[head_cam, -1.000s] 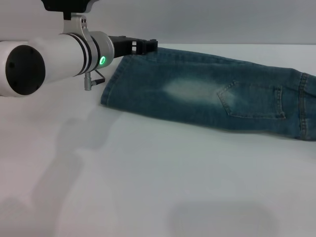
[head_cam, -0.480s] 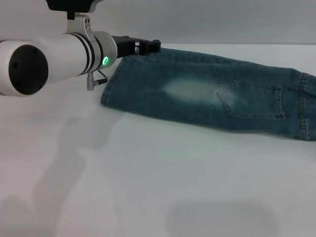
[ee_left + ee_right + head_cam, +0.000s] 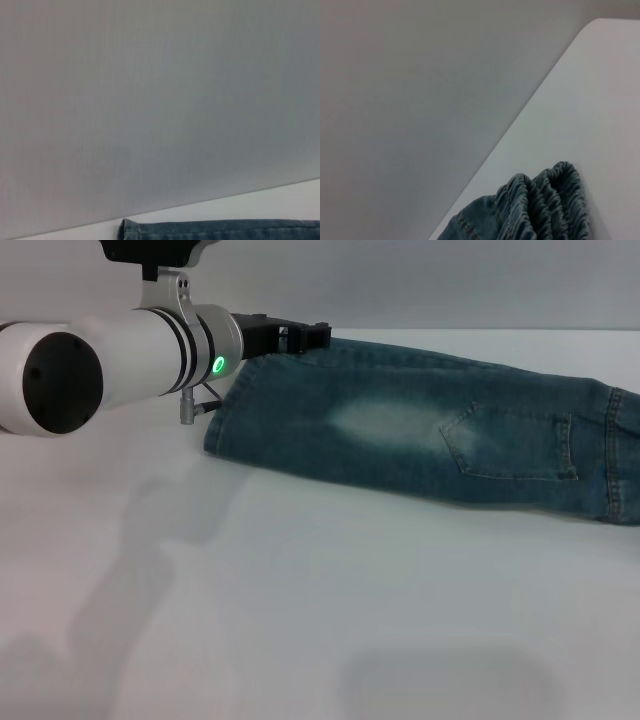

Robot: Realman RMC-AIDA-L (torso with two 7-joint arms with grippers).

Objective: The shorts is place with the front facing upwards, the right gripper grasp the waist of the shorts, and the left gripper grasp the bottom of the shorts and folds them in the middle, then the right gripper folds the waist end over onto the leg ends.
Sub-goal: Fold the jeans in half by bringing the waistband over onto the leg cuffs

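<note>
The blue denim shorts (image 3: 420,430) lie flat on the white table (image 3: 300,590), folded lengthwise so that one faded leg and a stitched pocket face up. Their leg ends (image 3: 222,418) point left, and the waist end (image 3: 622,455) reaches the right edge of the head view. My left gripper (image 3: 308,337) hovers at the far corner of the leg ends, over the shorts' far edge. The left wrist view catches a strip of hemmed denim (image 3: 215,229). The puckered elastic waistband (image 3: 545,207) shows in the right wrist view. My right gripper itself is out of view.
The table's far edge (image 3: 500,332) runs just behind the shorts, with a plain grey wall beyond it. My thick white left arm (image 3: 110,355) reaches across the upper left. A wide stretch of bare tabletop lies in front of the shorts.
My left arm has shifted slightly to the right along the far edge of the shorts. The shorts have not moved.
</note>
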